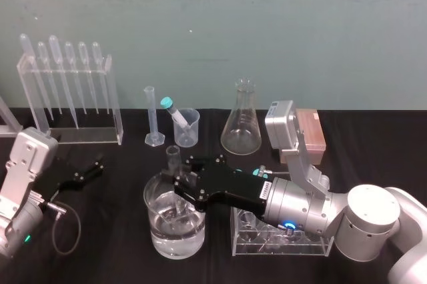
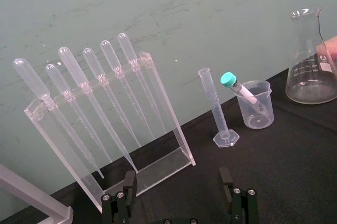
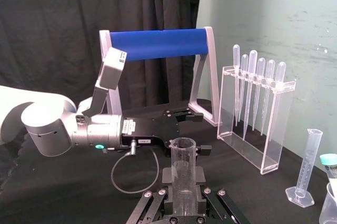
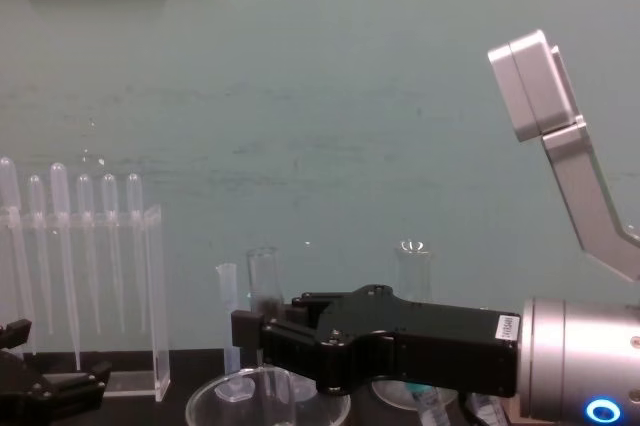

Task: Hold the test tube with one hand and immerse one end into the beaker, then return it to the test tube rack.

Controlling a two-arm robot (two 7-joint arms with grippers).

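Pinching slim clear test tube (image 1: 173,158), black right gripper (image 1: 181,188) over round glass beaker (image 1: 175,241), left gripper (image 2: 176,194) spread

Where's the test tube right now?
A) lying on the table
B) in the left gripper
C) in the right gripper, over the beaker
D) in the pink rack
C: the right gripper has its jaws shut on the upright test tube above the beaker; the left gripper is parked open and empty.
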